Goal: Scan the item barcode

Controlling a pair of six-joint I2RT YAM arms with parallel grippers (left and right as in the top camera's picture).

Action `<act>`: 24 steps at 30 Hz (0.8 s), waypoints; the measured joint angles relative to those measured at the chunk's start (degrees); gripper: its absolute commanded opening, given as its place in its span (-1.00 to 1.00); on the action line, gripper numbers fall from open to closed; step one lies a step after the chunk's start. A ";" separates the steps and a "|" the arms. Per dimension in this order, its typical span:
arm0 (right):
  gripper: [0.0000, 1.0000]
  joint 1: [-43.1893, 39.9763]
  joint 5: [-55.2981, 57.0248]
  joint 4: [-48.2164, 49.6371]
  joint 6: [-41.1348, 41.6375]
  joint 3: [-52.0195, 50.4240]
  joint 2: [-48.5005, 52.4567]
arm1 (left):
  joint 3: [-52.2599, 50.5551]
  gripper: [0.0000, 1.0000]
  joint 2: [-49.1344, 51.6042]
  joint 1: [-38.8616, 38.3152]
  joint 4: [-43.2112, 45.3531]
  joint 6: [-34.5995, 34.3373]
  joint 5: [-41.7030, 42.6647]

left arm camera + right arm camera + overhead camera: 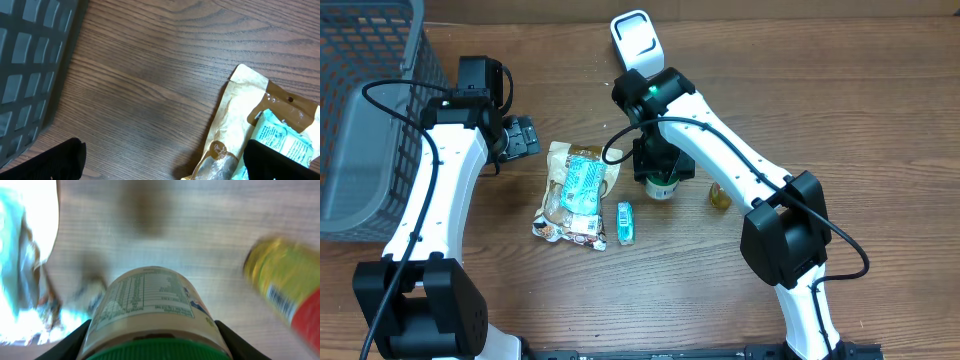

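A bottle (661, 186) with a green cap and a white printed label is held up off the wooden table at centre. My right gripper (657, 165) has gripped it and carries it. In the right wrist view the bottle (145, 300) fills the space between both fingers, which press on its sides just below the cap, so the right gripper (155, 347) is shut on it. A white scanner (635, 38) lies at the table's far edge. My left gripper (520, 137) hangs open over bare wood, left of a snack bag (575, 192). In its own view the left gripper (162, 165) holds nothing.
A grey plastic basket (365, 120) stands at the far left. The tan and teal snack bag (240, 115) lies left of the bottle, with a small teal packet (626, 222) beside it. A small yellow jar (720, 196) lies to the bottle's right.
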 measured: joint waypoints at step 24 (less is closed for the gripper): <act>-0.93 0.00 -34.73 -6.29 -7.13 0.22 -0.04 | 0.02 1.00 0.00 0.00 0.02 0.00 0.00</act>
